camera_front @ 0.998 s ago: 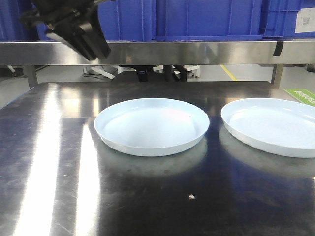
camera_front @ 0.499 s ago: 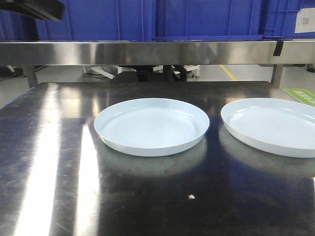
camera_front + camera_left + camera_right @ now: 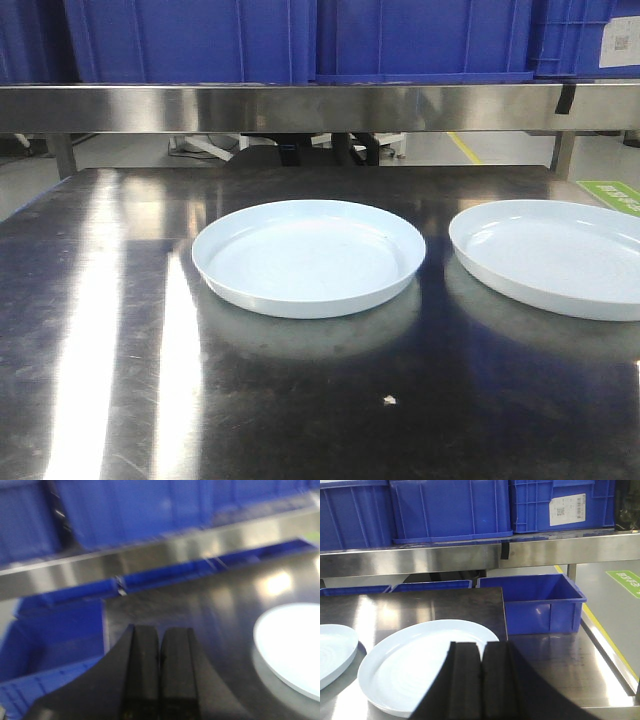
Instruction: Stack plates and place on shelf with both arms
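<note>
Two plates lie side by side on the steel desk (image 3: 100,300), apart and not stacked. The left plate (image 3: 308,258) sits near the middle of the desk. The right plate (image 3: 550,258) lies near it and is cut by the right edge of the front view. Behind them runs the front rail of the shelf (image 3: 320,105), with blue crates (image 3: 200,40) standing on it. A small pale speck (image 3: 389,400) lies on the desk in front of the plates.

The left pincer (image 3: 160,670) has its fingers pressed together on nothing, above the desk to the left of the left plate; that view is blurred. The right pincer (image 3: 481,680) is likewise together and bare, and in its own view it covers the near rim of the right plate. An open crate (image 3: 540,605), also blue, stands to the right beyond that plate.
</note>
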